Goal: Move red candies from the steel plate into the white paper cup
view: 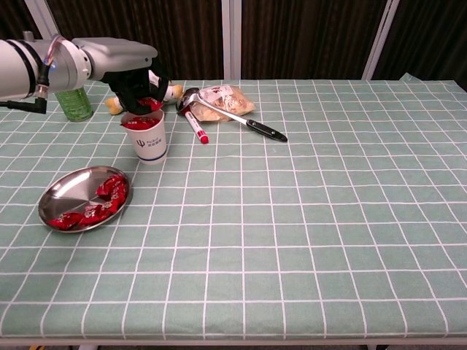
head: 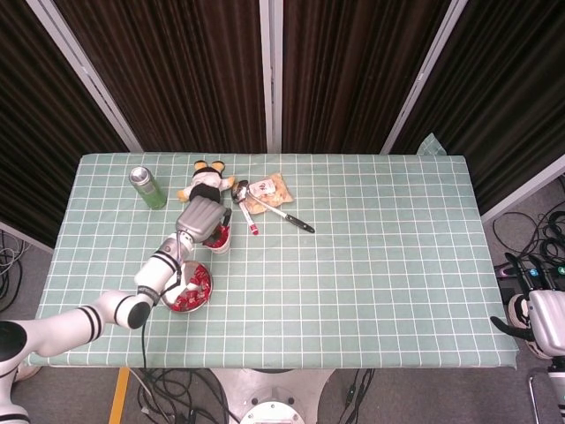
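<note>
Dark fingers (view: 139, 93) of the left hand (view: 136, 84) pinch a red wrapped candy (view: 149, 103) right over the white paper cup (view: 147, 135), which already holds some. Steel round plate (view: 64, 193) near the table's front-left corner has plenty left, so maybe a third done.

The worktop (view: 306, 219) is covered by a pale green cloth with a white grid. Near the left front, a steel plate (view: 64, 193) is set down, with red candies (view: 102, 204) on it. Behind it a white paper cup (view: 144, 138) is stood upright. At the far left a green can (view: 66, 98) is seen, then a plush toy (head: 206, 184), a red marker (view: 195, 126), a snack packet (view: 226, 98) and a ladle (view: 241, 118) laid across the packet.
</note>
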`<action>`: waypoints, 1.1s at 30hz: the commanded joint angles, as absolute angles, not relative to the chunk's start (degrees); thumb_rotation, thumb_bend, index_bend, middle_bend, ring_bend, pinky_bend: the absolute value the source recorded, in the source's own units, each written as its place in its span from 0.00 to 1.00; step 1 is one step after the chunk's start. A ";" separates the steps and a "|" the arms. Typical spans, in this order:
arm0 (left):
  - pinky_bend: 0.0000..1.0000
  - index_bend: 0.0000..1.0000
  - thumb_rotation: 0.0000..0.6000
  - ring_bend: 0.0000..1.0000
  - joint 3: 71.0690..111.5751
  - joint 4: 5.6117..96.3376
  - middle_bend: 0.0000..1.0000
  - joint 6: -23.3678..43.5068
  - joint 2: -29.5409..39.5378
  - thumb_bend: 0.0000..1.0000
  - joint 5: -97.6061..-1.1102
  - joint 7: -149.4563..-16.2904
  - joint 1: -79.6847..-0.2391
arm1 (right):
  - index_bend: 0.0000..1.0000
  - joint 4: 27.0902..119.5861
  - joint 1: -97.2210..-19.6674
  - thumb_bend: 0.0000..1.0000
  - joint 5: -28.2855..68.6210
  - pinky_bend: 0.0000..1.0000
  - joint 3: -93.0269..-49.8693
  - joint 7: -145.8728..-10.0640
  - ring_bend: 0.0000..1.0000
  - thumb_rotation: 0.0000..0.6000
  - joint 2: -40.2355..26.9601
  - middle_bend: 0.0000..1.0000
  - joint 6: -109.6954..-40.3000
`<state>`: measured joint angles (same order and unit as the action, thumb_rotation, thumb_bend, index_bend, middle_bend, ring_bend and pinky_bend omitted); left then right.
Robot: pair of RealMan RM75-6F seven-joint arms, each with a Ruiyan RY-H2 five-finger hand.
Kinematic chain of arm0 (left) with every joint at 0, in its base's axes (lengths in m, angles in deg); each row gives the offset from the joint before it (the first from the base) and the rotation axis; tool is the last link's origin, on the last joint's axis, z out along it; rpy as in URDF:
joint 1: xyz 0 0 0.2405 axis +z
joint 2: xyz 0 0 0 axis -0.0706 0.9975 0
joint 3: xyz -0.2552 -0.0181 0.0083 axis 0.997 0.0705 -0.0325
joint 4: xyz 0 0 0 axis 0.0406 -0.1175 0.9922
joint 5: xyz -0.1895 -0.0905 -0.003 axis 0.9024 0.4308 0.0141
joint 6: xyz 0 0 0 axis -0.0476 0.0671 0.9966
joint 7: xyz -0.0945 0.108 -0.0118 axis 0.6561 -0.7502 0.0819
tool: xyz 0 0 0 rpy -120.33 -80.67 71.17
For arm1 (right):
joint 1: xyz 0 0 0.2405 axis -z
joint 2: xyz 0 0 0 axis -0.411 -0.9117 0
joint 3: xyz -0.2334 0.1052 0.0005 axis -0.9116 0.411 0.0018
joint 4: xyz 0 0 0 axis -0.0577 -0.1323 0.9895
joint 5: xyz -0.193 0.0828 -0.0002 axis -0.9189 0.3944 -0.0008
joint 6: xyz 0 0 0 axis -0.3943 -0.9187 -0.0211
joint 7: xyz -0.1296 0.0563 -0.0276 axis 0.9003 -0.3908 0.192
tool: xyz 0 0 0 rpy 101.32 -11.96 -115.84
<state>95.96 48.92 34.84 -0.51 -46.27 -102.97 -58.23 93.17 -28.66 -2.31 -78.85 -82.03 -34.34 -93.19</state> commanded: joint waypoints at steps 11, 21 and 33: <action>1.00 0.46 1.00 0.93 92.97 52.81 0.95 34.10 2.36 0.40 -41.05 -107.70 -59.13 | 0.06 93.06 -28.43 0.01 -2.49 0.29 -78.84 -82.19 0.05 1.00 -34.18 0.27 -93.62; 1.00 0.40 1.00 0.92 92.79 59.49 0.94 22.51 5.88 0.40 -41.27 -107.02 -54.24 | 0.06 93.18 -28.32 0.01 -2.75 0.29 -78.80 -82.30 0.05 1.00 -34.38 0.27 -93.94; 0.44 0.37 1.00 0.34 86.43 66.80 0.45 4.60 15.80 0.25 -52.22 -94.69 -36.75 | 0.06 90.38 -28.42 0.02 -4.32 0.22 -78.82 -83.47 0.03 1.00 -32.70 0.23 -94.95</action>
<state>88.94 65.88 8.92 13.95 -48.89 -97.26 -40.56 90.86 -28.40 -3.96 -78.75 -83.24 -33.05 -94.74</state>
